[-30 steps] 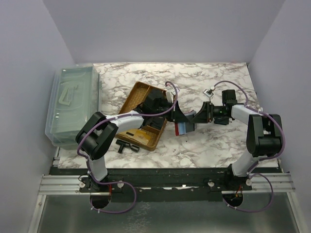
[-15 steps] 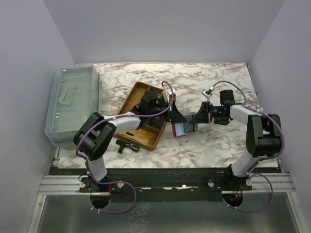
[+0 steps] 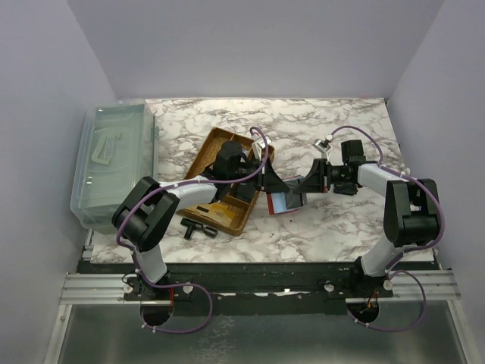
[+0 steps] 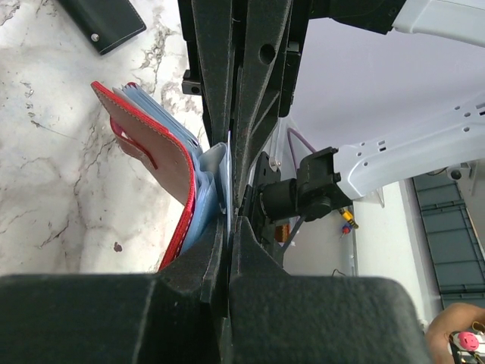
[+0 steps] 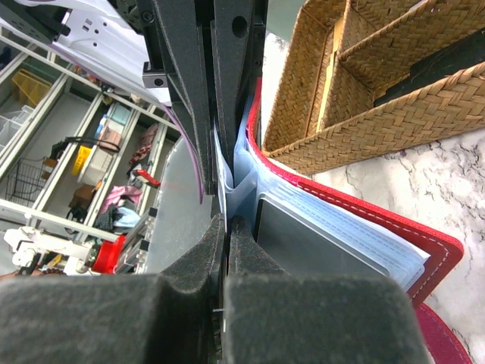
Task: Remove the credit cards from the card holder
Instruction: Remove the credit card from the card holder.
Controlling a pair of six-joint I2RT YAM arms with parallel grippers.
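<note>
The red card holder [image 3: 285,202] hangs open just above the marble table, between the two grippers. Its clear plastic sleeves fan out, and a dark grey credit card [image 5: 322,246] sits in one of them. My left gripper [image 3: 267,179] is shut on a pale sleeve edge [image 4: 215,171] of the card holder [image 4: 163,155]. From the opposite side, my right gripper [image 3: 304,184] is shut on a thin clear sleeve [image 5: 225,178] next to the red cover [image 5: 364,212]. The two pairs of fingertips [image 4: 227,227] [image 5: 227,221] almost meet.
A wicker basket [image 3: 203,155] with dividers lies just left of the holder and shows close up in the right wrist view [image 5: 364,91]. A clear lidded bin [image 3: 114,163] stands far left. A black tool [image 3: 198,227] lies in front of the basket, and a black case [image 4: 102,23] lies on the marble.
My right gripper has gone from partly open to shut on a sleeve. Both grippers and the holder have shifted slightly left. The left gripper stayed shut.
</note>
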